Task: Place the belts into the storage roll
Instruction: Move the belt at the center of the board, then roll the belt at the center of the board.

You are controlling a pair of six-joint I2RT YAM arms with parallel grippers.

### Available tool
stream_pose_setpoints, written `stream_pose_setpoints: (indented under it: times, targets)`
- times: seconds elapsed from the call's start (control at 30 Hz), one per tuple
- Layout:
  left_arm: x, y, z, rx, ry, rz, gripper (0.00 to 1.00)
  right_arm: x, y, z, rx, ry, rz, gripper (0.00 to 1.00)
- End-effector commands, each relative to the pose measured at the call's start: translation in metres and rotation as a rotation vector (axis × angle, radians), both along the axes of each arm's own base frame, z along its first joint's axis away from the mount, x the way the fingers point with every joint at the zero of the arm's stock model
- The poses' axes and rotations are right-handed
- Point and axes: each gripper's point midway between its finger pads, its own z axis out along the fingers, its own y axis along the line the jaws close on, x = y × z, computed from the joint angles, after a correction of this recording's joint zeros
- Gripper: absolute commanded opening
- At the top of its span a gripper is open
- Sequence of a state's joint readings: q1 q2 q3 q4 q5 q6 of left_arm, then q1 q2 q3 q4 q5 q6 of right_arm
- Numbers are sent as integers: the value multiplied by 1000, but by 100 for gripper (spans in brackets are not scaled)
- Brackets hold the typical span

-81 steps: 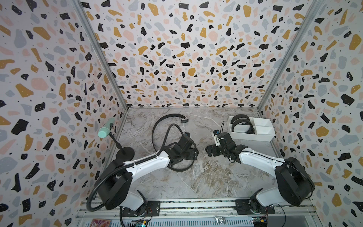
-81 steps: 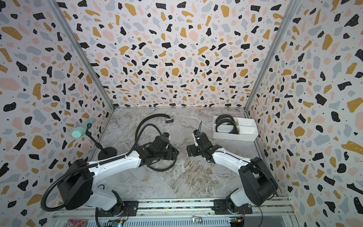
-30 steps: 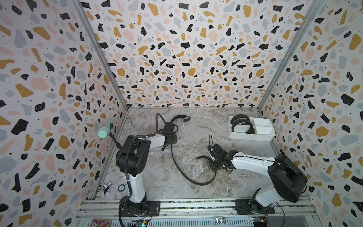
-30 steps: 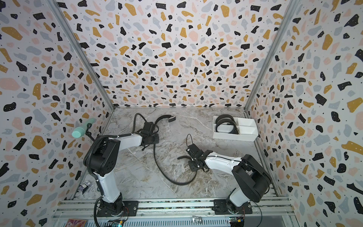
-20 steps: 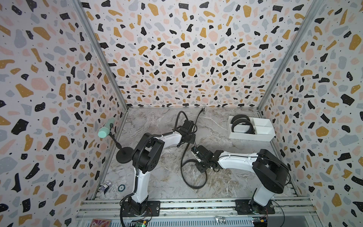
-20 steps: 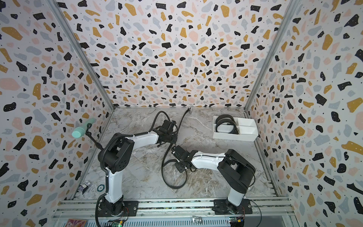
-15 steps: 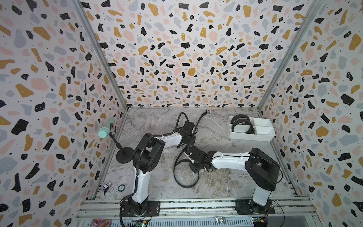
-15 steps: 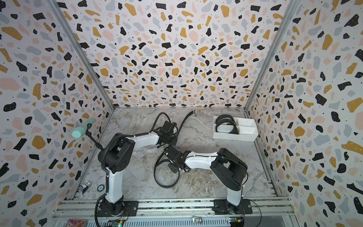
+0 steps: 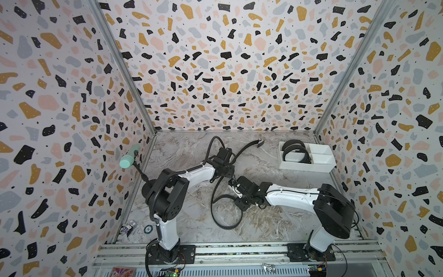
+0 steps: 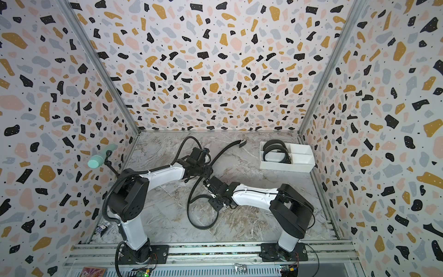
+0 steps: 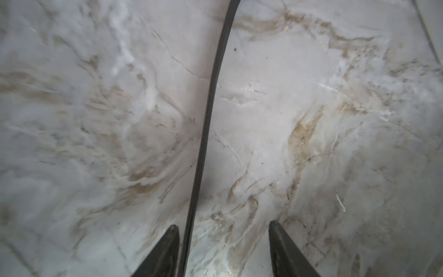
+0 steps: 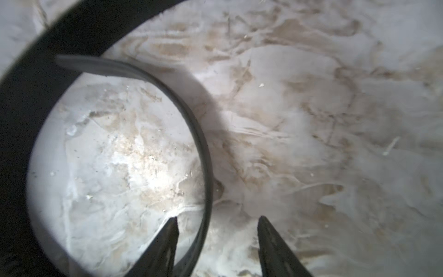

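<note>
Left gripper (image 11: 223, 224) and right gripper (image 12: 218, 217): both released, jaws standing apart around one loose belt (image 9: 225, 227).
In each wrist view the strap passes through the gap, close beside one finger and not clamped. In both top views it lies on the marble table (image 9: 191, 148), curling into an open loop by the right gripper. At the back right, well apart, the storage roll (image 9: 304, 166) holds coiled belts (image 9: 296, 152) in one end compartment.

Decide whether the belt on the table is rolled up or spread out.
Spread out: the belt trails across the table in one long curve ending in a loose loop.
</note>
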State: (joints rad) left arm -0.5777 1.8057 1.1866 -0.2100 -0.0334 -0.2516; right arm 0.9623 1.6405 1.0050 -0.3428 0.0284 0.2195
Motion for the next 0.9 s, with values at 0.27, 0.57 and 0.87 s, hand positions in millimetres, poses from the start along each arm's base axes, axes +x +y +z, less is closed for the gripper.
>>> stream_pose_setpoints:
  times: [0.27,0.57,0.87]
  targets:
    - [-79,54,-22,92,82,117,66,66,-35,41,99,38,-227,79]
    - [-108,68,-17,190,27,104,75,157,-1,46,134,-42,-325,87]
    - [-131,67,-32,263,42,26,87,229,27,31,42,-104,-414,91]
